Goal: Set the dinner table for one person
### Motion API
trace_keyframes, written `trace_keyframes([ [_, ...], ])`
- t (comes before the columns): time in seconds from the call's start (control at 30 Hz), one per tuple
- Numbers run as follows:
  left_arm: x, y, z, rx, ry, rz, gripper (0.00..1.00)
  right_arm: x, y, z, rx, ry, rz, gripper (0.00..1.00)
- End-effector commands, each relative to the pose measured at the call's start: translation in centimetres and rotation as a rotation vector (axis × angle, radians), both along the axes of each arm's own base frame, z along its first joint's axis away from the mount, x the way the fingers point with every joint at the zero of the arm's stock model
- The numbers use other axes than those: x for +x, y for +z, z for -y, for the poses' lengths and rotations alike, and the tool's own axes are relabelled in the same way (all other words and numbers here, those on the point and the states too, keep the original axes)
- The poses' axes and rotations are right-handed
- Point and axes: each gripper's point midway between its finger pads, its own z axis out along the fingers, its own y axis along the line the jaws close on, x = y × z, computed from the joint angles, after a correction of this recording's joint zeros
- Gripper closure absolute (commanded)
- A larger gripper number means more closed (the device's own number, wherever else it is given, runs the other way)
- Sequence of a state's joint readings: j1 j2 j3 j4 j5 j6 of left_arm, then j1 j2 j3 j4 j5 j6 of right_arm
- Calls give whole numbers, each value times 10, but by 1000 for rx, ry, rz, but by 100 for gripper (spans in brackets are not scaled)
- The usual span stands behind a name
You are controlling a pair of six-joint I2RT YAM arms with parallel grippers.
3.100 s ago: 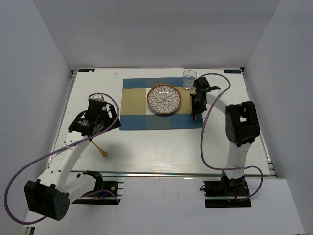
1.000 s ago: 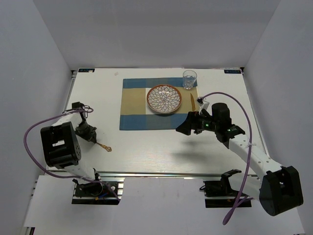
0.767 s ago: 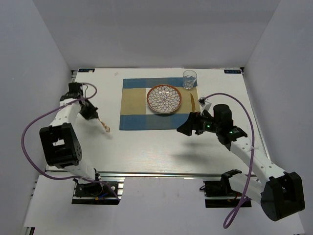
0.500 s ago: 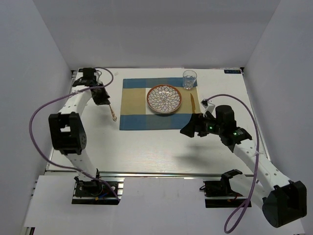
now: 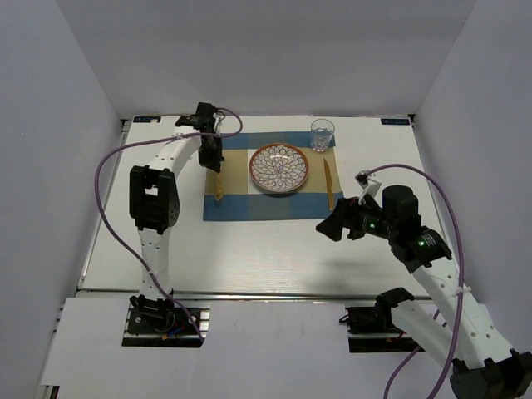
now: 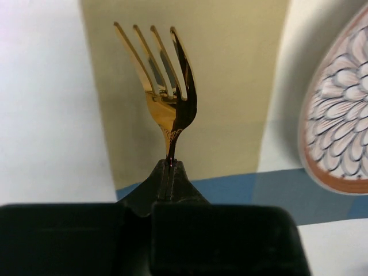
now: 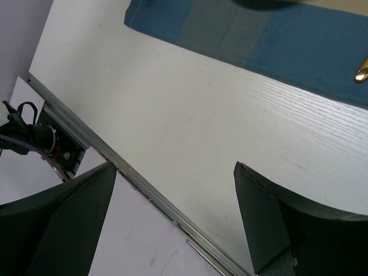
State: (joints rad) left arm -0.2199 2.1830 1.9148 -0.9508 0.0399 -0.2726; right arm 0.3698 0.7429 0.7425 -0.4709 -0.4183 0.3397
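Top external view has the left gripper [image 5: 212,158] clamped on the handle of the slim gold metal fork [image 5: 219,187], which hangs over the tan band of the blue-and-tan cloth placemat [image 5: 241,206], at nine o'clock of the round flower-patterned ceramic plate [image 5: 279,168]. Its long axis runs twelve to six, tines toward twelve, near the plate's rim but apart from it; whether it touches the cloth I cannot tell. To my eye the setting-down falls to the left arm. The right gripper [image 5: 331,226] hovers wide open and empty over the large white dinner table [image 5: 249,249] at five o'clock. The plate is bare. A gold knife [image 5: 329,183] lies at three o'clock and a clear drinking glass [image 5: 322,135] stands at one, its contents unclear.
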Motion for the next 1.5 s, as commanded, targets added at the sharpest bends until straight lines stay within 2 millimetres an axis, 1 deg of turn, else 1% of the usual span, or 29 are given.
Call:
trace_keyframes([
  [0.0,5,4,0,93,-35,-8,100,-6,8,4,-15,2,13,11],
  [0.03,4,2,4,100,-43,-14,100,-7,7,5,-17,1,13,11],
  [0.1,7,-7,0,128,-44,-25,100,-9,8,6,-17,0,15,11],
  [0.13,6,-10,2,148,-53,-29,100,-9,8,6,-18,-2,20,11],
  [0.17,3,-12,-3,175,-45,-51,100,-10,8,6,-19,4,21,11],
  [0.2,7,-14,-9,218,-34,-50,100,-10,8,6,-19,4,23,11],
  [0.23,3,-14,-8,241,-45,-63,100,-10,7,6,-21,3,22,11],
  [0.27,2,-17,-11,256,-45,-71,100,-9,6,7,-22,3,21,11],
  [0.3,1,-16,-9,274,-49,-69,100,-10,6,6,-21,7,21,11],
  [0.37,-1,-15,-13,292,-38,-75,100,-10,5,6,-21,7,19,11],
  [0.4,-3,-15,-13,295,-36,-76,100,-10,4,5,-21,12,20,11],
  [0.43,-4,-15,-9,291,-46,-72,100,-10,4,5,-20,10,19,11],
  [0.47,-4,-15,-9,291,-47,-71,100,-10,3,5,-21,10,16,11],
  [0.7,-6,-24,-2,257,-49,-91,100,-10,3,6,-26,7,19,11],
  [0.8,-7,-20,2,227,-25,-89,100,-10,3,7,-29,6,19,11],
  [0.83,-8,-16,3,221,-16,-82,100,-10,3,7,-30,4,19,11],
  [0.97,-9,-9,3,208,12,-70,100,-10,2,7,-29,5,15,11],
  [1.17,-15,-11,4,201,23,-93,100,-9,3,6,-26,4,13,11],
  [1.23,-17,-10,10,188,16,-92,100,-9,3,6,-28,7,12,11],
  [1.3,-17,-8,12,176,16,-89,100,-9,2,6,-29,4,12,11],
  [1.47,-19,-9,13,169,13,-96,100,-9,-2,7,-33,1,5,11],
])
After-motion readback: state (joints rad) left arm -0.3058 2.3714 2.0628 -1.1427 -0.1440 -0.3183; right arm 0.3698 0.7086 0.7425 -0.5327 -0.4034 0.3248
